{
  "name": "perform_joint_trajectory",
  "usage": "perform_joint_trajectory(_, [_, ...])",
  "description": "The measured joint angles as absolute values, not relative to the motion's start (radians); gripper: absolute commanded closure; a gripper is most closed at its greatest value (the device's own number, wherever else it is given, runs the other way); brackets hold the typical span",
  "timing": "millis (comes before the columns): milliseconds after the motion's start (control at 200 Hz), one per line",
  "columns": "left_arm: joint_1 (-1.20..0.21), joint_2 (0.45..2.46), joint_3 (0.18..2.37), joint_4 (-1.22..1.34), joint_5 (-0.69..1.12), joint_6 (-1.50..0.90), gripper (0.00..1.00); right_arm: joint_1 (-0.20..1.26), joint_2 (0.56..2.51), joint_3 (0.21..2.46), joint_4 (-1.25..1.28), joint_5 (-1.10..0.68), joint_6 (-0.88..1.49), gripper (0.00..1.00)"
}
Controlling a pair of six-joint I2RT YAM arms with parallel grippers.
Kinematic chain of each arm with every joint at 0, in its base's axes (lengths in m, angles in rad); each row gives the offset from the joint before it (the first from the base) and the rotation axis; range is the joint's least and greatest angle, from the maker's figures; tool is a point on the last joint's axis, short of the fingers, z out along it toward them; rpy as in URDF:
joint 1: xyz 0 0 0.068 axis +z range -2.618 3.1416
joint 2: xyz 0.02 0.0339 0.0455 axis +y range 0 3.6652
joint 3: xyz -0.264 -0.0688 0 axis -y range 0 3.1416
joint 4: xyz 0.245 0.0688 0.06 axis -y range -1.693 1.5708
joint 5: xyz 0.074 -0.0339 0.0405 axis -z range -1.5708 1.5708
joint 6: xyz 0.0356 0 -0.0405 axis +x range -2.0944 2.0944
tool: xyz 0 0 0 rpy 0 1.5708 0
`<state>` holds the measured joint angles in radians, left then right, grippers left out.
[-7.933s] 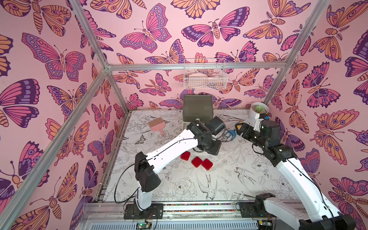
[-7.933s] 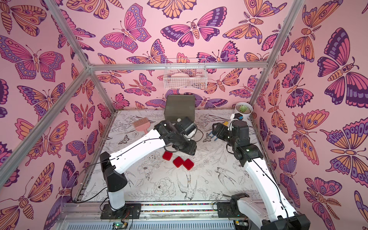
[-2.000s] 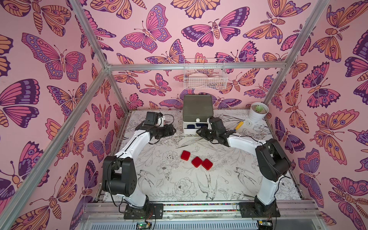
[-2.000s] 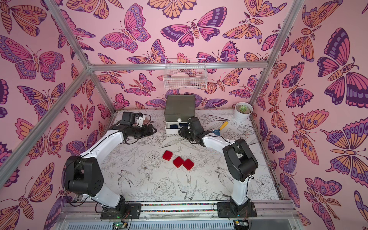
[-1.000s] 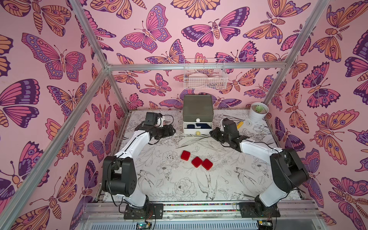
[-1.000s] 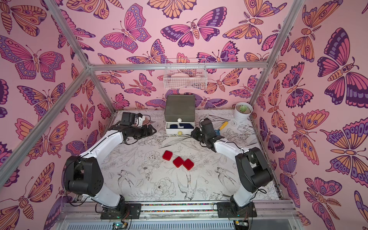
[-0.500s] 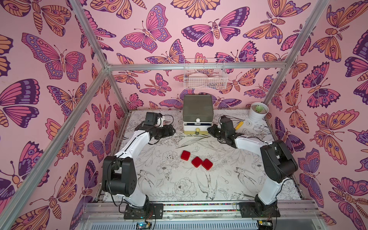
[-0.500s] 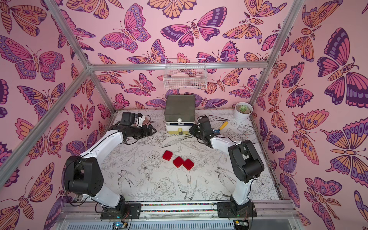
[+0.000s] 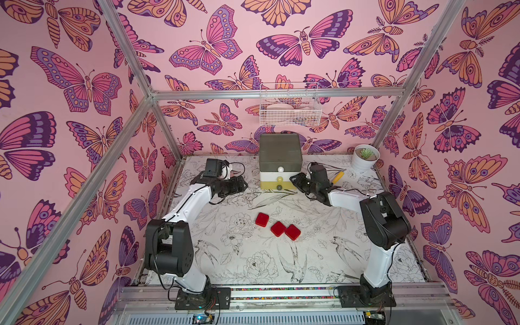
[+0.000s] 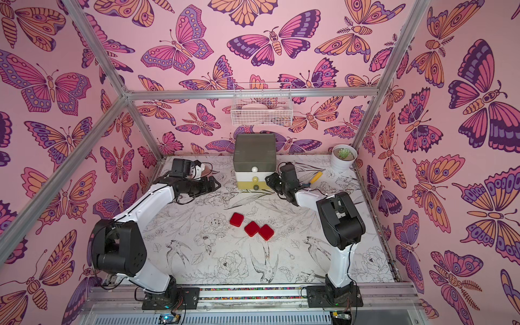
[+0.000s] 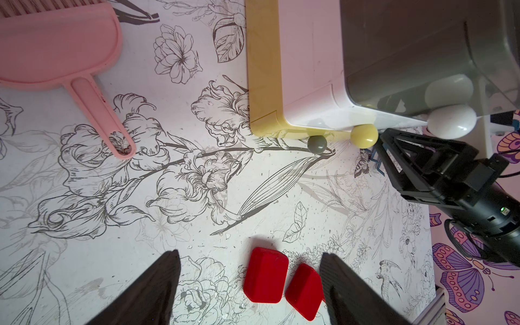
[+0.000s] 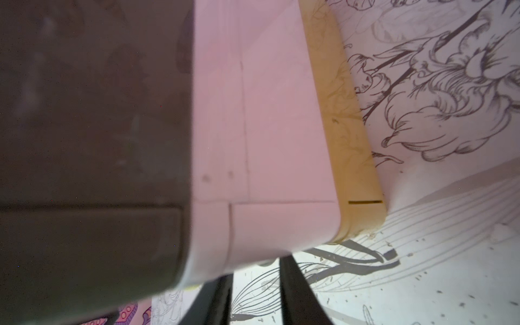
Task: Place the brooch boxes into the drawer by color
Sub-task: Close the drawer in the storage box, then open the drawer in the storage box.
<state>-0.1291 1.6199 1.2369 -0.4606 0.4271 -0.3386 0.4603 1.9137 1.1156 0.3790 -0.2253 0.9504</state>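
Brooch boxes (image 9: 278, 228), three, red velvety rounded squares: lying in a slanting row mid-tabletop (image 9: 253, 270), two touching, square with no long axis, well apart from the three-tier plastic drawer chest (image 9: 280, 157), whose tiers are all appearing shut.

Left hand (image 9: 244, 184): hovering beside the chest, wide open, empty, nearer the row.

Right hand (image 9: 294, 178): sitting at the chest's front corner by the knobs, jaws slightly parted, gripping nothing.

Bare tabletop is surrounding the row; pink plastic dustpan (image 11: 56, 42) is lying well apart.
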Motion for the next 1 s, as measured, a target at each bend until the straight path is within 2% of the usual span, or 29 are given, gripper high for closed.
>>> perform_joint_trajectory(120, [-0.129, 1.628, 1.237, -0.46, 0.428, -0.341, 0.16, 0.456, 1.888, 0.999, 0.495, -0.228, 1.021, 0.51])
perform_joint_trajectory(326, [-0.13, 1.644, 1.237, -0.46, 0.43, -0.341, 0.16, 0.483, 1.884, 0.886, 0.583, -0.237, 1.112, 0.5])
perform_joint_trajectory(491, [-0.129, 1.644, 1.237, -0.46, 0.43, -0.341, 0.16, 0.519, 1.951, 0.915, 0.691, -0.245, 1.175, 0.42])
perform_joint_trajectory(997, [-0.13, 1.644, 1.224, -0.46, 0.43, -0.341, 0.16, 0.558, 2.113, 1.021, 0.787, -0.234, 1.253, 0.44])
